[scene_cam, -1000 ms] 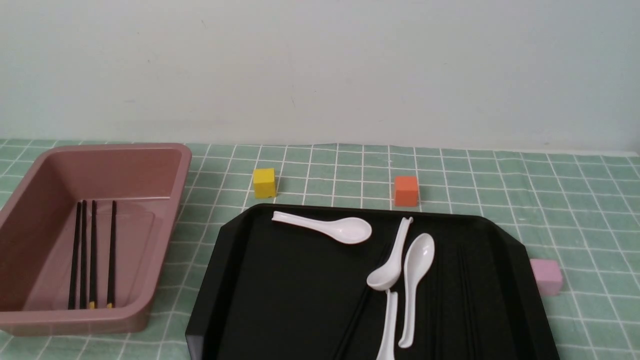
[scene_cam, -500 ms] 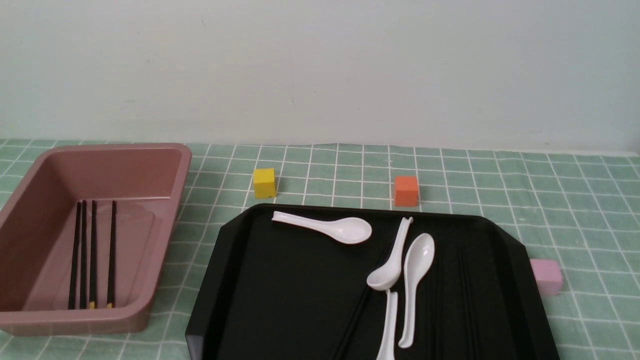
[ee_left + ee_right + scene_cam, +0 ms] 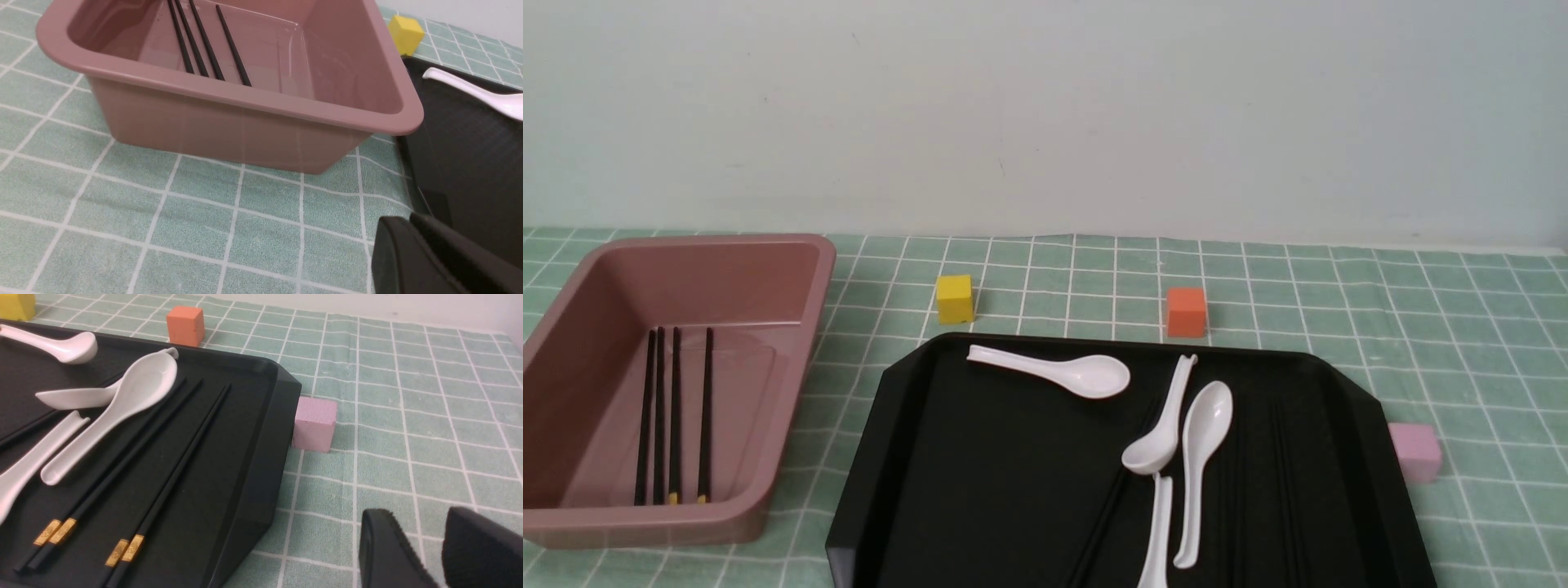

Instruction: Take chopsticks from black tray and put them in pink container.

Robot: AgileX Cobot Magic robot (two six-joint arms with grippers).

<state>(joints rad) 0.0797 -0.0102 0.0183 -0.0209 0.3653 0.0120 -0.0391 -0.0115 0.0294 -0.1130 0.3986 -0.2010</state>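
Unmoved slender chopsticks, glossy black tray

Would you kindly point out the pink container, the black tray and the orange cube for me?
Pink container [image 3: 654, 527]: front view, on the outer wall below its near rim.
Black tray [image 3: 980, 490]: front view, on a bare part of its floor.
Orange cube [image 3: 1186, 313]: front view, on its near face.
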